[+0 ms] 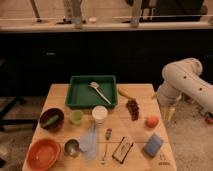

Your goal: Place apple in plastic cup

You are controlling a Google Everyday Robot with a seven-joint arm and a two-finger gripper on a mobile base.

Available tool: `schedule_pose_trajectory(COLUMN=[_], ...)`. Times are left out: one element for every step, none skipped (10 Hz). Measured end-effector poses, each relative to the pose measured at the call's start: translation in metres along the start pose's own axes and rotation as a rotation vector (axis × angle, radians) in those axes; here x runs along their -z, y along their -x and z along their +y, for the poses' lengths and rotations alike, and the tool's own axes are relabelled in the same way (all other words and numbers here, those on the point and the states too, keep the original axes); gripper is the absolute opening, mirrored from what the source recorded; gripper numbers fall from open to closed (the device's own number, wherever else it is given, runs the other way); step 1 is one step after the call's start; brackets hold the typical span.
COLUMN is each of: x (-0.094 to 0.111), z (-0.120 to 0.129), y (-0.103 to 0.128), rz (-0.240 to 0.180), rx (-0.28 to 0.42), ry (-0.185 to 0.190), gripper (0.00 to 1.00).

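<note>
The apple (pixel 151 121), small and orange-red, lies on the wooden table (pixel 59 93) near its right edge. The plastic cup (pixel 76 117), short and light green, stands left of centre beside a taller white cup (pixel 100 114). My white arm curves in from the right. Its gripper (pixel 170 114) hangs just off the table's right edge, a little above and to the right of the apple. The gripper is open, holds nothing and touches nothing.
A green tray (pixel 75 98) holding a spoon (pixel 99 91) sits at the back. Dark grapes (pixel 133 109) lie left of the apple, a blue sponge (pixel 153 145) in front of it. Elsewhere are a dark bowl (pixel 51 120), an orange bowl (pixel 44 154), a metal cup (pixel 72 147) and a fork (pixel 106 145).
</note>
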Motion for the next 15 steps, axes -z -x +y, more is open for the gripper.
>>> schedule_pose_trajectory(x=[-0.002,-0.005,-0.007,-0.009,-0.011,-0.013,-0.013,-0.014,-0.015,-0.015,-0.015,-0.015,-0.016,-0.019,-0.023], z=[-0.004,-0.011,-0.015,-0.018,-0.019,-0.019,-0.021,-0.022,-0.022,-0.022,-0.022,-0.022,-0.021,-0.02,-0.019], y=[0.0,0.002,0.004,0.003,0.002,0.002,0.003,0.005,0.005,0.005,0.005,0.005,0.004,0.004,0.002], rz=[-0.016,-0.04,-0.057,-0.078,-0.104,-0.126,-0.14,-0.152,-0.159,-0.162,-0.162,-0.16,-0.153,-0.144,-0.141], rx=[0.123,0.259,0.331,0.402,0.482,0.566,0.648,0.711,0.747,0.761,0.762,0.763,0.765,0.789,0.821], ry=[0.029,0.06,0.074,0.086,0.1,0.114,0.126,0.134,0.14,0.142,0.142,0.142,0.144,0.146,0.151], gripper=[0.8,0.8,0.8,0.8,0.8,0.8,0.8,0.8,0.8,0.8,0.8,0.8,0.8,0.8,0.8])
